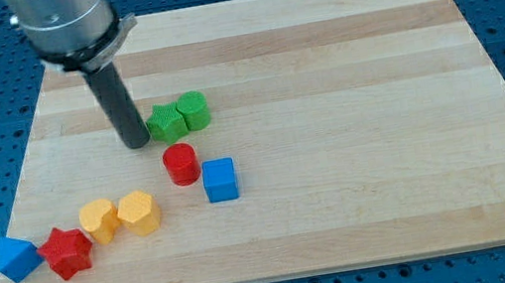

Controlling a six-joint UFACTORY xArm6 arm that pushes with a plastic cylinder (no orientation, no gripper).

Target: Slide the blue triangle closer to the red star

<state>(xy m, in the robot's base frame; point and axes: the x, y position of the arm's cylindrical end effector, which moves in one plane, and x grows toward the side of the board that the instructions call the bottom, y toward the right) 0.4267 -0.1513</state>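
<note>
The blue triangle (17,258) lies at the board's lower left corner. It touches the left side of the red star (67,251). My tip (136,143) is far from both, up and to the right of them. It stands just left of the green star (166,123), close to it or touching it.
A green cylinder (194,110) touches the green star's right side. A red cylinder (181,163) and a blue cube (220,179) sit below them. Two yellow blocks (98,221) (139,213) lie right of the red star. The wooden board (354,146) ends close behind the blue triangle.
</note>
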